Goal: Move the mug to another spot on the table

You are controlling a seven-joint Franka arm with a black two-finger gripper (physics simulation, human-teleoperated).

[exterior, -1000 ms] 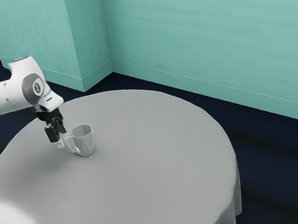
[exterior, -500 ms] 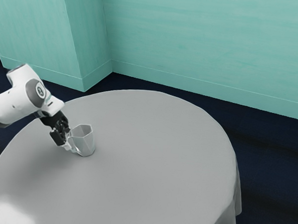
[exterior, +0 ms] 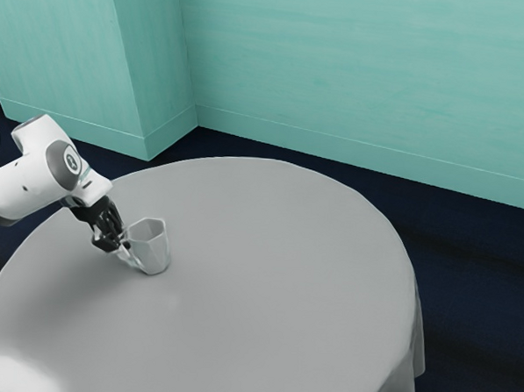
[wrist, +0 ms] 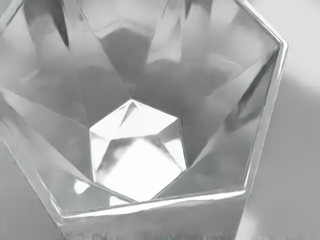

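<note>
A clear, faceted glass mug (exterior: 149, 245) stands on the round grey table (exterior: 267, 275), near the exterior view's left side. My black gripper (exterior: 111, 239) is down against the mug's left side, at the small handle (exterior: 127, 257). In the wrist view I look straight down into the mug (wrist: 135, 150), onto its hexagonal bottom, with the near rim directly under my hand.
A grey cloth covers the table and drops off at its edge (exterior: 413, 327) on the exterior view's right. Teal walls (exterior: 356, 69) and a dark floor (exterior: 479, 251) lie behind. Bare tabletop stretches to the right of the mug and in front of it.
My hand has come down and moved right, from beside the mug's handle to right against the mug. The mug has shifted slightly to the right.
</note>
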